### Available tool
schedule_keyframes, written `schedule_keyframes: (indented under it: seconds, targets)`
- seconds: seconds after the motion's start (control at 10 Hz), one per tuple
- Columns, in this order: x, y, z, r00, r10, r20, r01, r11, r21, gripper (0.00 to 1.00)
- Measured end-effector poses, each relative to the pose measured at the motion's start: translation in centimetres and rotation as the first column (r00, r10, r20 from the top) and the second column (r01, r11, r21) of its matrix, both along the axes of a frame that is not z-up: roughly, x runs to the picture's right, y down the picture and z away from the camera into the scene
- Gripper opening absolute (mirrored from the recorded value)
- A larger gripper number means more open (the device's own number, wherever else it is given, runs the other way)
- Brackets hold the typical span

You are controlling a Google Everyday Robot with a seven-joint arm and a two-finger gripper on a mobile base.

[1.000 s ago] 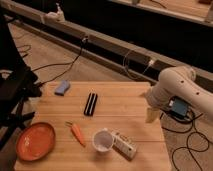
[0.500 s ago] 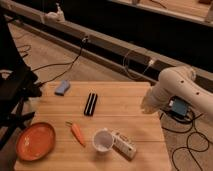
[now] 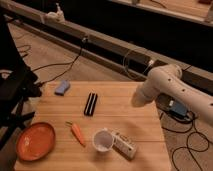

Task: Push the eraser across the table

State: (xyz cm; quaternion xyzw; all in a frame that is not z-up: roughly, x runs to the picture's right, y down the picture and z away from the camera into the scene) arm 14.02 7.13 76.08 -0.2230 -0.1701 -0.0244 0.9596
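A dim room with cables trailing over the floor surrounds a pale wooden tabletop. The eraser lies flat near the tabletop's middle. A blue block sits toward the far left corner and an orange plate at the near left. A carrot, a white cup and a remote just beside it lie along the near side. The white arm reaches in from the right. Its gripper hangs over the tabletop's right part, well apart from the eraser, jaws closed together on nothing.

Dim room, carpeted floor (cables trailing), long low ledge behind
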Motion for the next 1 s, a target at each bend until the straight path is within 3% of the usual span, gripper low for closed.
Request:
schedule_keyframes:
  seconds: [0.3, 0.8, 1.0]
  targets:
    - [-6.0, -0.2, 1.8, 0.994, 0.006, 0.109, -0.006, 1.0, 0.002, 0.0]
    - [-6.0, -0.1, 1.9, 0.994, 0.003, 0.109, -0.003, 1.0, -0.001, 0.0]
    - [-7.6, 0.7, 4.0, 0.991, -0.017, 0.131, 0.02, 0.9995, -0.023, 0.0]
